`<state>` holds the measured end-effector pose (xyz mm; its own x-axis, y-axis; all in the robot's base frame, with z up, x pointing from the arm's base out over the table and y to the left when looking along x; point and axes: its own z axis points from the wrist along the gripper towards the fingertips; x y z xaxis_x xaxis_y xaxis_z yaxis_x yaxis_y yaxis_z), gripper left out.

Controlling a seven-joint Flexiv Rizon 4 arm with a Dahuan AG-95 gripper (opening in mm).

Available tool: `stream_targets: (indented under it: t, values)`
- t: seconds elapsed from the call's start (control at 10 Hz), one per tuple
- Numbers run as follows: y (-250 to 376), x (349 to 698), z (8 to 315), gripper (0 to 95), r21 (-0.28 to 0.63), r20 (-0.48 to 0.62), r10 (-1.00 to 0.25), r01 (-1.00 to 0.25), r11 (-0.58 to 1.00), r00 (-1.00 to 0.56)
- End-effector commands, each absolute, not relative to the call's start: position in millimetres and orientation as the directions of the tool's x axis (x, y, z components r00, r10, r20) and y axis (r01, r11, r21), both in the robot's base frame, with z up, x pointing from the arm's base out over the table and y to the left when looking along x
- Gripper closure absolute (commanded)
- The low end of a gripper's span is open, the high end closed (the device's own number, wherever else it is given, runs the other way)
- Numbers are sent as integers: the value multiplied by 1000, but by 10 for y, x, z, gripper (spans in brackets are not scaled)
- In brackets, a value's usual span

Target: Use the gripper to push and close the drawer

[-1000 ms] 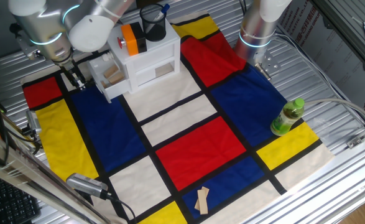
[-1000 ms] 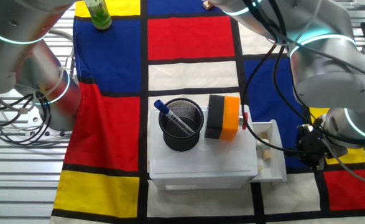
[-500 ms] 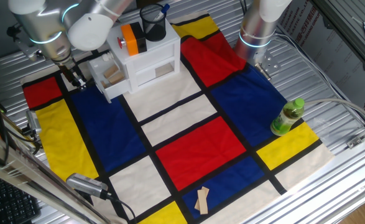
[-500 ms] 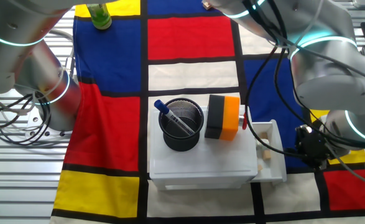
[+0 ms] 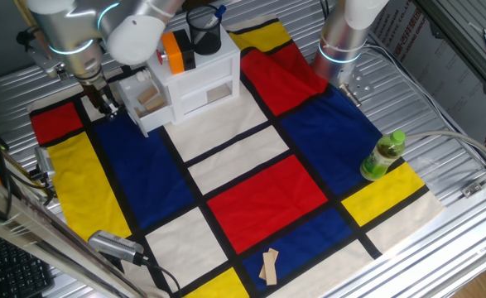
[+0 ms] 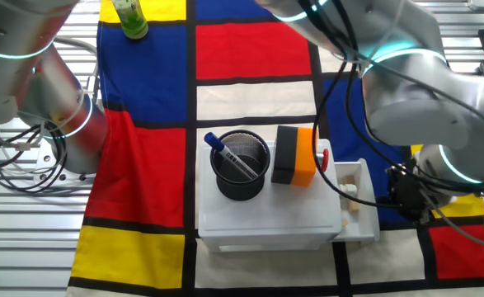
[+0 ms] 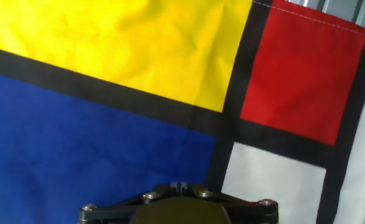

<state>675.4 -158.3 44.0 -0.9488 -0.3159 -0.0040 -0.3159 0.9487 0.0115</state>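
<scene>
- Drawer (image 5: 146, 101) closing is at the approach step: my gripper (image 5: 107, 105) hangs low over the cloth (image 5: 251, 190), just beside the drawer's outer end, and I cannot tell whether it touches yet.
- My fingers are closed, though both fixed views show only a dark cluster; the hand view shows the mount and cloth, and the small fingertips side by side.
- From the other side, my gripper (image 6: 408, 196) sits beside the drawer (image 6: 355, 198), which juts from the side of the white cabinet (image 6: 266, 216), tan wooden pieces (image 6: 350, 188) lying inside.
- Next, I judge, I must press squarely on that end face and drive it straight in; an off-centre push could skew the drawer or slide the light cabinet.
- On top stand a mesh cup (image 6: 242, 169) and an orange-black block (image 6: 297, 155).
- No writing readable; the green bottle (image 5: 383, 155) label is too small.
</scene>
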Motion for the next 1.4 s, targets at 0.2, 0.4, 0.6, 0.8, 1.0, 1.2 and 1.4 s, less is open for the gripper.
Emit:
stream_targets:
  t: [0.2, 0.4, 0.6, 0.8, 1.0, 1.2, 1.4]
  values:
    - [-1578, 6776, 427, 950, 16, 3, -310, -310, 951, -951]
    - [-1573, 6780, 420, 950, 25, 1, -289, -289, 957, -957]
    - [-1570, 6781, 419, 950, 27, 1, -264, -264, 964, -965]
    - [-1570, 6781, 419, 950, 45, -11, -204, -204, 978, -979]
    - [-1571, 6781, 419, 950, 48, -12, -154, -154, 987, -988]
    - [-1571, 6781, 419, 950, 56, -4, -102, -102, 993, -995]
    - [-1569, 6782, 419, 950, 54, 2, -65, -65, 996, -998]
